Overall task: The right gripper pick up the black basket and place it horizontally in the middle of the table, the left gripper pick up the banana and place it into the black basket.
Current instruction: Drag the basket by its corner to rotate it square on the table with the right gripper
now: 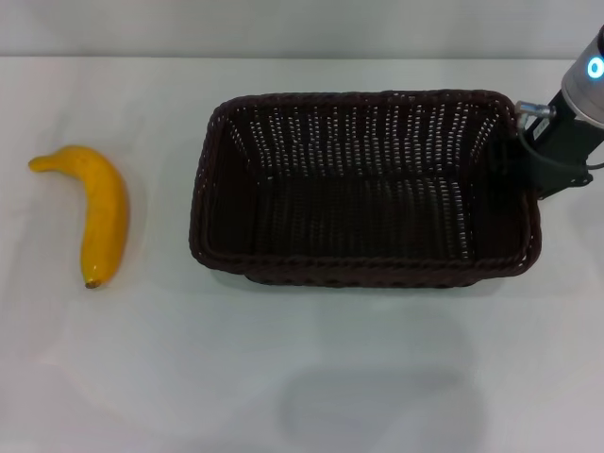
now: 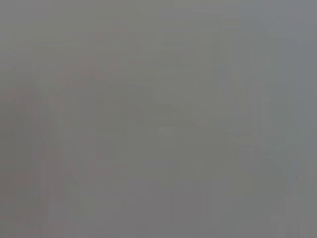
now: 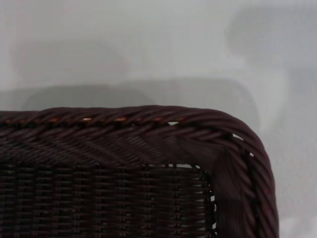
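Note:
The black basket (image 1: 363, 189) lies lengthwise across the middle of the white table (image 1: 302, 377), open side up and empty. The right gripper (image 1: 536, 162) is at the basket's right end, against the rim near the far right corner. The right wrist view shows that braided corner rim (image 3: 148, 119) close up, with the table (image 3: 124, 44) beyond it. The yellow banana (image 1: 99, 212) lies on the table well left of the basket, dark tip toward the front. The left gripper is out of view; the left wrist view shows only plain grey.
The table's far edge meets a pale wall (image 1: 283, 24) just behind the basket. Bare tabletop lies between the banana and the basket and along the front.

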